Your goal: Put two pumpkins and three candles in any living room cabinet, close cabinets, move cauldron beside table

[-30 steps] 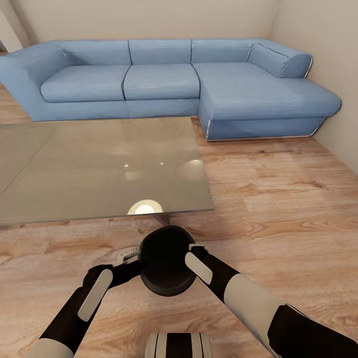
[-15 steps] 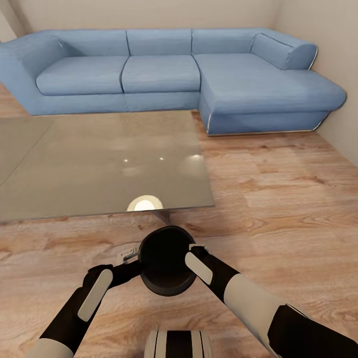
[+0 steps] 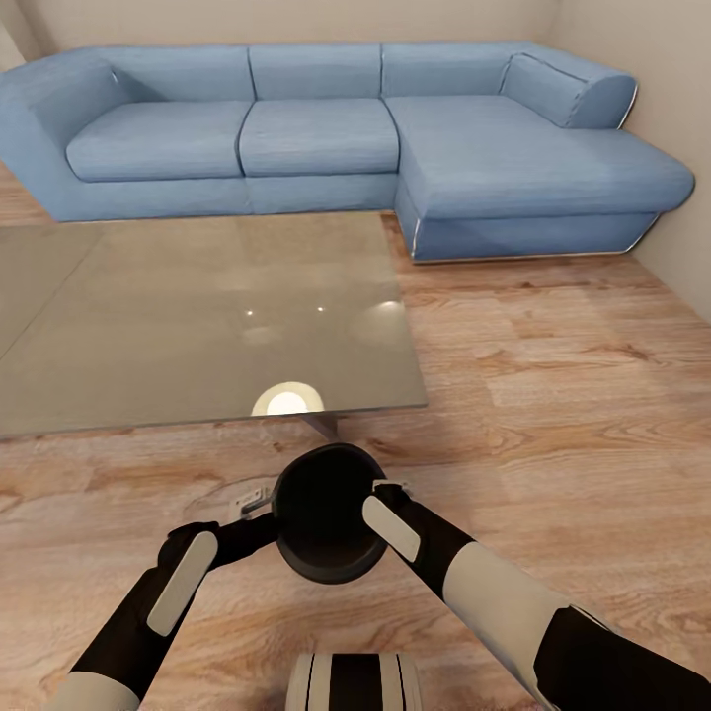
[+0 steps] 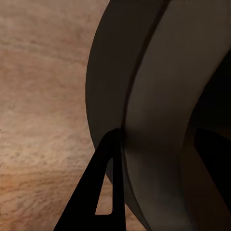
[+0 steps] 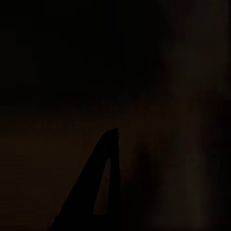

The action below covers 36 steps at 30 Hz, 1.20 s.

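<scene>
Both arms meet at the cauldron (image 3: 321, 509), one on each side of it. The left gripper (image 3: 259, 509) reaches its left flank, and in the left wrist view one dark finger (image 4: 107, 187) lies against the outer wall of the black pot (image 4: 159, 120) while the other sits inside past the rim, so these jaws are clamped on the pot's wall. The right gripper (image 3: 383, 491) presses at the right side of the rim; its wrist view is nearly black, with one finger (image 5: 98, 192) just made out, and I cannot tell whether those jaws are open or closed. The cauldron hangs between the two arms over the wooden floor (image 3: 553, 415), its dark mouth facing up toward the head camera. Just beyond it is the near edge of the grey desk (image 3: 197, 316), whose smooth top carries a round bright reflection close to that edge; one angled leg (image 3: 321, 427) shows under the rim near the pot. Past the desk stands a blue corner sofa (image 3: 395, 138) against a pale wall (image 3: 642, 49). Part of the robot's striped trunk (image 3: 354, 683) shows at the bottom of the head view.
</scene>
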{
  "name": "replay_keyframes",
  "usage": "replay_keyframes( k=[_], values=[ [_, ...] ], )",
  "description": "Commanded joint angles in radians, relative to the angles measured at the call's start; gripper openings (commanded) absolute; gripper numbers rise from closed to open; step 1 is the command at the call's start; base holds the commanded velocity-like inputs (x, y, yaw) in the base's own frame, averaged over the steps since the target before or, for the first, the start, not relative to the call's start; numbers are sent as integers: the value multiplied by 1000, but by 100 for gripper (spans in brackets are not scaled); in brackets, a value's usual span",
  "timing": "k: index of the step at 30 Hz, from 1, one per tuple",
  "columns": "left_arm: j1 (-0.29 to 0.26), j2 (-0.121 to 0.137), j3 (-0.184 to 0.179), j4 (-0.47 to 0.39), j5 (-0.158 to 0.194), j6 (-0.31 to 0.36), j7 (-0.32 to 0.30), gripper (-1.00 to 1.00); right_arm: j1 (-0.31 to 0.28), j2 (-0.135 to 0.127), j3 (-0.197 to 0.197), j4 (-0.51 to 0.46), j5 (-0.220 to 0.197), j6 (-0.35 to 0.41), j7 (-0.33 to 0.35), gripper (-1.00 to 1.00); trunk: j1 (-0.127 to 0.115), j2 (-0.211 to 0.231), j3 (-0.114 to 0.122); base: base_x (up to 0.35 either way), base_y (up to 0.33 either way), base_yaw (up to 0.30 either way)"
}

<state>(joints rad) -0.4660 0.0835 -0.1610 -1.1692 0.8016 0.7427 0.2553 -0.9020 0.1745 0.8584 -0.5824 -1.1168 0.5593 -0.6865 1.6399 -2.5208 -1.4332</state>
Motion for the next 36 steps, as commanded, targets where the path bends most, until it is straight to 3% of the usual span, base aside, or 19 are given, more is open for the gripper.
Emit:
replay_keyframes(
  k=[1,11,12,13,25,36],
  values=[
    [0,7,28,17,41,-26,5,-100,-2,0,7,61,-24,-13,73,-100,0,0,-1,0,0,0],
    [0,8,28,17,40,-26,5,-100,-2,0,8,61,-24,-35,73,-100,1,-1,-9,0,0,0],
    [0,8,28,17,40,-26,5,-100,-2,0,8,61,-24,-35,73,100,1,-1,-9,0,0,0],
    [0,8,29,17,40,-26,5,100,-2,0,9,61,-24,-35,73,100,1,-1,-9,0,0,0],
    [0,7,62,17,41,-26,4,100,-2,0,8,61,-24,-35,73,100,1,-1,-9,0,0,0],
    [0,7,63,17,41,-25,4,100,-2,0,8,61,-24,-35,73,100,-4,2,34,0,0,0]
  ],
)
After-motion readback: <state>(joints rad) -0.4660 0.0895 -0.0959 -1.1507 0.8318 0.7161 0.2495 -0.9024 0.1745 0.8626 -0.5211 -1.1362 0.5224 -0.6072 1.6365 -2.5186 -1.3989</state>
